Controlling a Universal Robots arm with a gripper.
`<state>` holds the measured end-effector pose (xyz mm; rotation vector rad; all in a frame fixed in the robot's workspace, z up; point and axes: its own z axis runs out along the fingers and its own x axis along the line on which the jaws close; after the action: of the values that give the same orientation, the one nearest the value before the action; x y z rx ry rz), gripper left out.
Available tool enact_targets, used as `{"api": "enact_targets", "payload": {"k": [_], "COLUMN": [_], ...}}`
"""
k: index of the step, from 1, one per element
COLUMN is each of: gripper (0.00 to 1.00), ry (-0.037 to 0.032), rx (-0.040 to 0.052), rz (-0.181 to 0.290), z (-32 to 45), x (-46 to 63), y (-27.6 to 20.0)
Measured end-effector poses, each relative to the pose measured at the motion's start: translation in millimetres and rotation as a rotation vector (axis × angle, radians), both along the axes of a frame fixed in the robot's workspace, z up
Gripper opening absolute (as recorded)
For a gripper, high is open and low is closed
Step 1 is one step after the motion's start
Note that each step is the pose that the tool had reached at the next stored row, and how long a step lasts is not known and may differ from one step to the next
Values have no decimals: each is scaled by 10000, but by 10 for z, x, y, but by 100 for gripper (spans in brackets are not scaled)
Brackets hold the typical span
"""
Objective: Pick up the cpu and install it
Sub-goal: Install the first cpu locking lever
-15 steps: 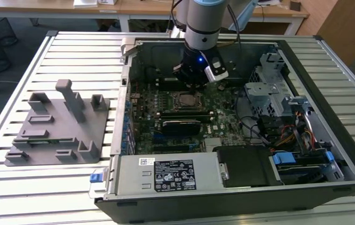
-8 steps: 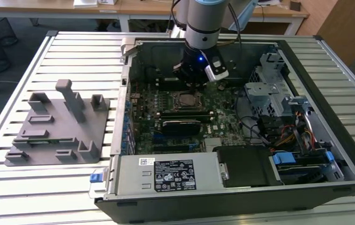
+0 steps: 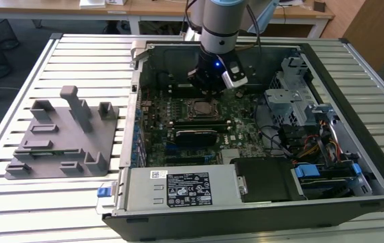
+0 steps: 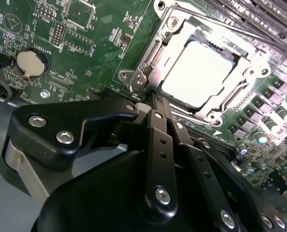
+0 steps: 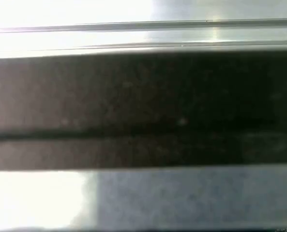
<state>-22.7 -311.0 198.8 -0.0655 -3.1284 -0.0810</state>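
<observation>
Exterior view: open computer case point(image 3: 260, 202) lying on a slatted metal table point(image 3: 77, 55), motherboard point(image 3: 246, 132) facing up. The arm point(image 3: 220, 20) comes down from the top, gripper point(image 3: 210, 89) hanging just above the board, a little past the socket point(image 3: 202, 108) toward the case's far wall. The socket shows as a dark square with a metal frame; the cpu inside cannot be made out from here. Memory sticks point(image 3: 195, 123) lie just on the near side of the socket. Grey plastic fixture point(image 3: 60, 136) sits on the table at the exterior view's left, well apart from the case.

Second wrist view: the cpu point(image 4: 197, 73) lies flat in the socket point(image 4: 148, 58), silvery top up, metal frame around it. It is square, so no long axis; its edges run parallel to the frame, skewed in this picture. Gripper point(image 4: 152, 99) fingers point(image 4: 158, 140) are pressed together with nothing between them, tips just beside the frame's corner, not touching the cpu. Coin battery point(image 4: 30, 64) sits on the board well off to one side.

First wrist view: blurred dark band between bright strips; cannot tell what it is.
</observation>
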Motion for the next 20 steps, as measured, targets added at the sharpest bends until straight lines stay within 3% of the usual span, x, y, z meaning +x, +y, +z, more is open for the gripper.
{"api": "enact_targets", "payload": {"k": [6, 10, 11, 13, 16, 18, 20], "gripper": [11, 11, 11, 11, 11, 11, 11], "ry": [26, 48, 52, 61, 36, 36, 40], "rx": [-92, -107, -69, 103, 509, 696, 797], "rz": [0, -1, 1, 2, 0, 2, 1], "z": [-31, -45, -43, -34, -54, -52, -44], "x": [10, 16, 16, 8, 17, 18, 16], "y": [-2, -1, -2, -17, 2, 2, 0]}}
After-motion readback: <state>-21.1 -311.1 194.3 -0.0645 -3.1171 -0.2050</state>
